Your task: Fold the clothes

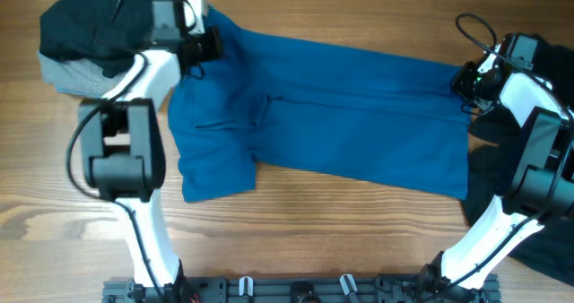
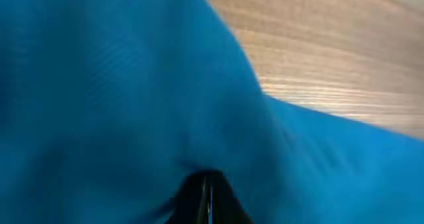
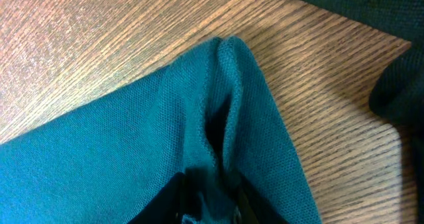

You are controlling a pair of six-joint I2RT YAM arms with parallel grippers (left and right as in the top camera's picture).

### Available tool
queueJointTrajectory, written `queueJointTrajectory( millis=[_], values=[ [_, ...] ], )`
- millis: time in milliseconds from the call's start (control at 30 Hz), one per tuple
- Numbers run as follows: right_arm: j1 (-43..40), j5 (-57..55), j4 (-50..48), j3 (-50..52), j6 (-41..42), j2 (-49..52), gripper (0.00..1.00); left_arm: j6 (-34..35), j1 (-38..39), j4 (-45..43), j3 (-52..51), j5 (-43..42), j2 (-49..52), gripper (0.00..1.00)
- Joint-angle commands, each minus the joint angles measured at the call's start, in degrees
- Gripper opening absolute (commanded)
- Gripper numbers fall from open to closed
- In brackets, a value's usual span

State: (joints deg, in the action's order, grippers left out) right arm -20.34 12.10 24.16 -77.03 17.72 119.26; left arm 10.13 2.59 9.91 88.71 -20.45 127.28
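The deep-blue shirt (image 1: 332, 115) lies spread across the middle of the wooden table, folded lengthwise, one sleeve at the front left. My left gripper (image 1: 204, 41) is shut on the shirt's far left corner; the left wrist view shows its closed jaws (image 2: 207, 196) buried in blue fabric (image 2: 119, 98). My right gripper (image 1: 466, 81) is slightly open at the shirt's far right corner; the right wrist view shows its jaws (image 3: 211, 196) around a raised fold of the knit cloth (image 3: 225, 105). A loose black garment (image 1: 90, 21) lies on a folded pale grey piece (image 1: 67, 70) at the far left.
Dark fabric (image 1: 538, 240) lies at the right edge of the table under the right arm, and it also shows at the top right of the right wrist view (image 3: 397, 85). Bare wood (image 1: 314, 222) shows in front of the shirt. A rail (image 1: 296, 290) runs along the front edge.
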Motion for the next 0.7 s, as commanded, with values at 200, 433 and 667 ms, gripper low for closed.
queueJointTrajectory(
  millis=[200,433,667],
  values=[
    [-1.1,-1.3,5.0,2.7,-4.7,0.1,0.37,7.0,-2.6,-11.2,1.0,-8.7,0.3,0.36],
    [-1.0,2.4,18.9,2.7,-7.7,-28.3,0.48,-6.8,-8.2,29.2,1.0,-5.7,-29.3,0.59],
    [-1.0,2.7,41.1,3.0,-5.3,-43.6,0.68,-6.7,-14.0,58.3,-5.5,3.4,-31.6,0.61]
  ],
)
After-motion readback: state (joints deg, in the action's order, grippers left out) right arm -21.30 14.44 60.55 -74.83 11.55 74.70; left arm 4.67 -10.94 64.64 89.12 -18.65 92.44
